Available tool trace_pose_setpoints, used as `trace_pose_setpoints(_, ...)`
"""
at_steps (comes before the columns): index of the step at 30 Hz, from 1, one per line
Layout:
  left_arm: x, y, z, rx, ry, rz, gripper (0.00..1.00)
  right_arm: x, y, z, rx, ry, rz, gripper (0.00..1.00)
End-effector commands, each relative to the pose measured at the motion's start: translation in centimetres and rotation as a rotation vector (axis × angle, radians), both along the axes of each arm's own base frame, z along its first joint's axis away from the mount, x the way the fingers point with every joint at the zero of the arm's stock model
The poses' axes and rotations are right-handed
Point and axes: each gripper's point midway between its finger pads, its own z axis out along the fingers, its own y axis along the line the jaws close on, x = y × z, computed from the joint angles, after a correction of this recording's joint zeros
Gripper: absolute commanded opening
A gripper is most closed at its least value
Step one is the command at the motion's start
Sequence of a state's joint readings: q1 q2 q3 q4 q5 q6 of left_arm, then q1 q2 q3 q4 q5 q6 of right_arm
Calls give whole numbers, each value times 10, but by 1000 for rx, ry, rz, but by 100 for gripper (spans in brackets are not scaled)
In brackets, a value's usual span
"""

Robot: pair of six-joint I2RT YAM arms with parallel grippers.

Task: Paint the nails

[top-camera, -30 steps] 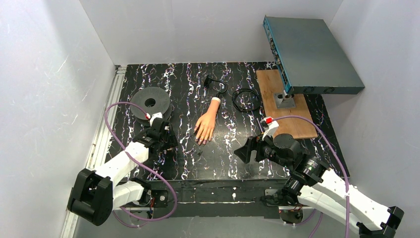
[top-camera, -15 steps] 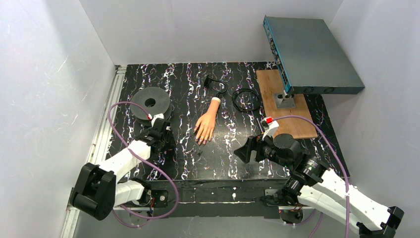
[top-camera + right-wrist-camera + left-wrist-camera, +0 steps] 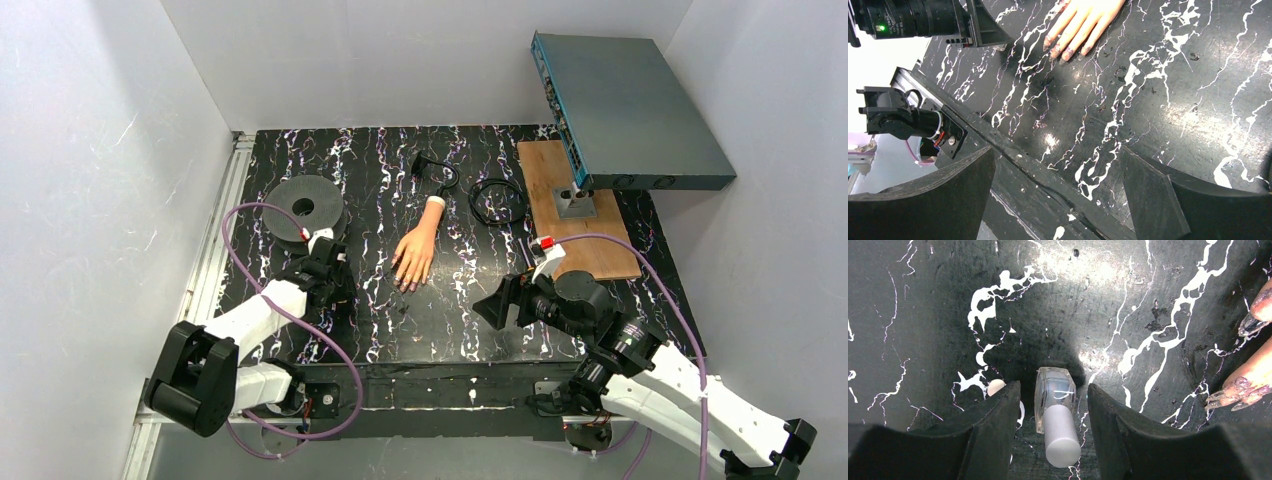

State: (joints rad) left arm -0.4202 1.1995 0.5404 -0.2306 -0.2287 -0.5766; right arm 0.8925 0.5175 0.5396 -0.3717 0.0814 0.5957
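Left wrist view: left claw point(image 3: 1054, 386), spread, straddles the polish bottle point(image 3: 1055, 407) without touching; centre it, then close gently.

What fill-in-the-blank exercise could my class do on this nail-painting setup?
1. The small clear bottle sits between the fingers of the ___ claw.
2. The right claw is wide ___, with nothing in it.
3. The nails face up, so the mannequin hand lies palm ___.
Missing words: left; open; down.
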Motion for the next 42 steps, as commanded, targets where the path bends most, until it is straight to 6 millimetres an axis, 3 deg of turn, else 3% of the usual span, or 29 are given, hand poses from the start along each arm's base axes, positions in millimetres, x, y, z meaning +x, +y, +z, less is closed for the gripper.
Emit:
trace_pose_setpoints(1, 15, 3, 12, 27, -46, 17, 50, 1, 6, 12, 35, -18, 13, 100)
trace_pose_setpoints(16, 24, 6, 11, 55, -68, 13, 39, -2, 2, 8, 26, -9, 9, 100)
trace_pose_setpoints(31, 30, 5, 21, 51, -99, 28, 38, -3, 6, 9, 37, -5, 25, 100)
trace_pose_setpoints(42, 25, 7, 21, 52, -87, 26, 31, -3, 4, 7, 32, -3, 19, 100)
